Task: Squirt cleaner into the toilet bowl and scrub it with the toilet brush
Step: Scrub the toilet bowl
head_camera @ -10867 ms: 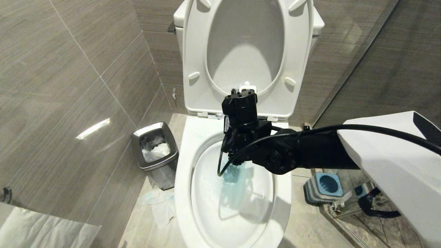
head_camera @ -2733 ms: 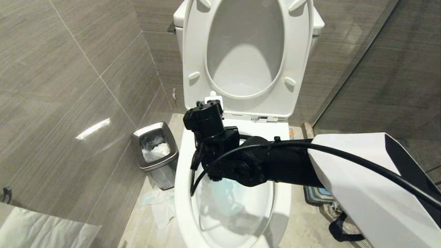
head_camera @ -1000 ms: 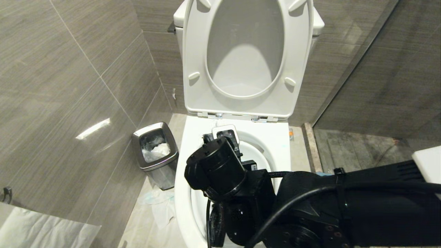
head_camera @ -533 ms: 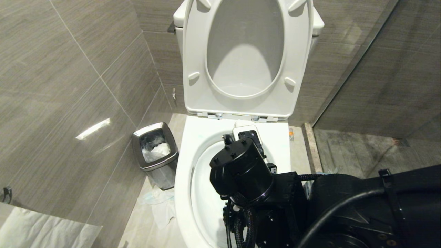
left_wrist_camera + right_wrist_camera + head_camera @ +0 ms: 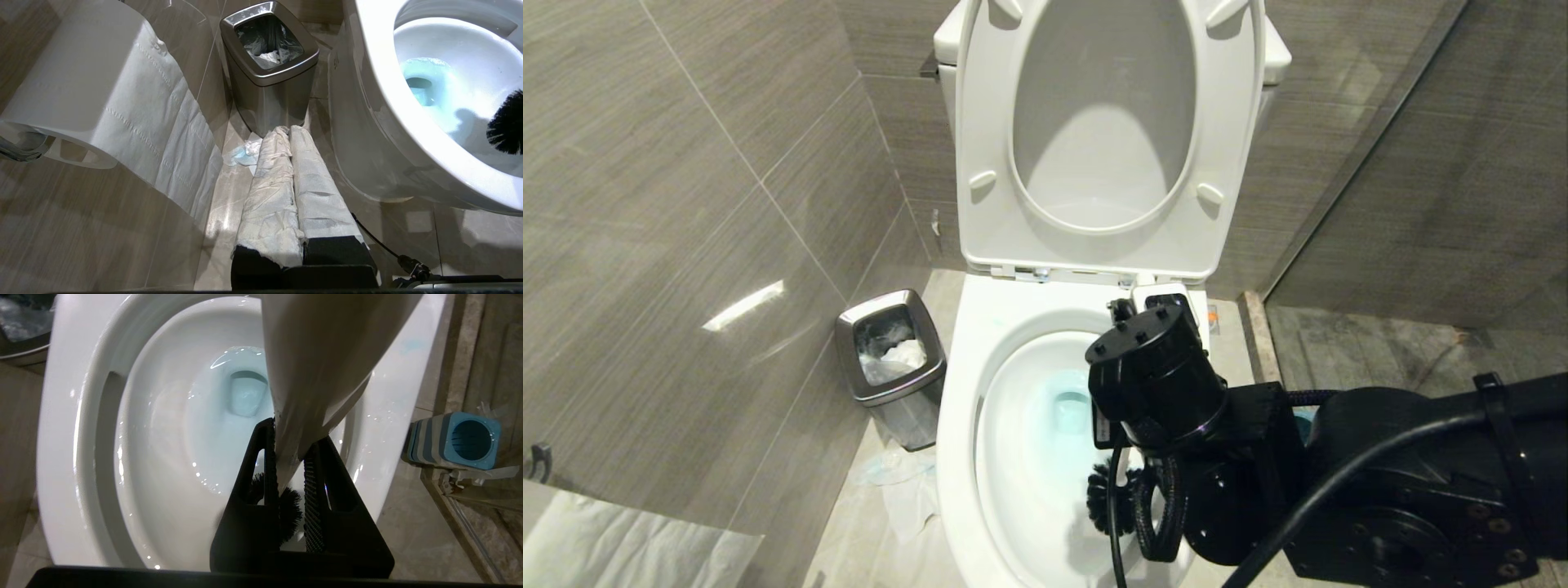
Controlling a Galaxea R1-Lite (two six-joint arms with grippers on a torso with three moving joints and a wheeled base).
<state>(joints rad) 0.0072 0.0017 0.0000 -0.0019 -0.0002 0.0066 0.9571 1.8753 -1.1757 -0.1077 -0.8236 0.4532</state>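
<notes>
The white toilet bowl stands with seat and lid raised, and blue-tinted water lies at its drain. My right gripper is shut on the white handle of the toilet brush above the basin's right side. The black bristle head hangs inside the basin near its right wall, also seen in the left wrist view. My left gripper, its fingers wrapped in white paper, is shut and parked low beside the bowl's left flank. The cleaner bottle is out of view.
The blue-topped striped brush holder stands on the floor right of the bowl by a glass partition. A steel waste bin sits to the bowl's left with crumpled tissue beside it. A paper roll hangs on the left wall.
My right arm has moved toward the bowl's front and a little to the right, carrying the brush. The blue water and the bristle head now show. The left arm is still.
</notes>
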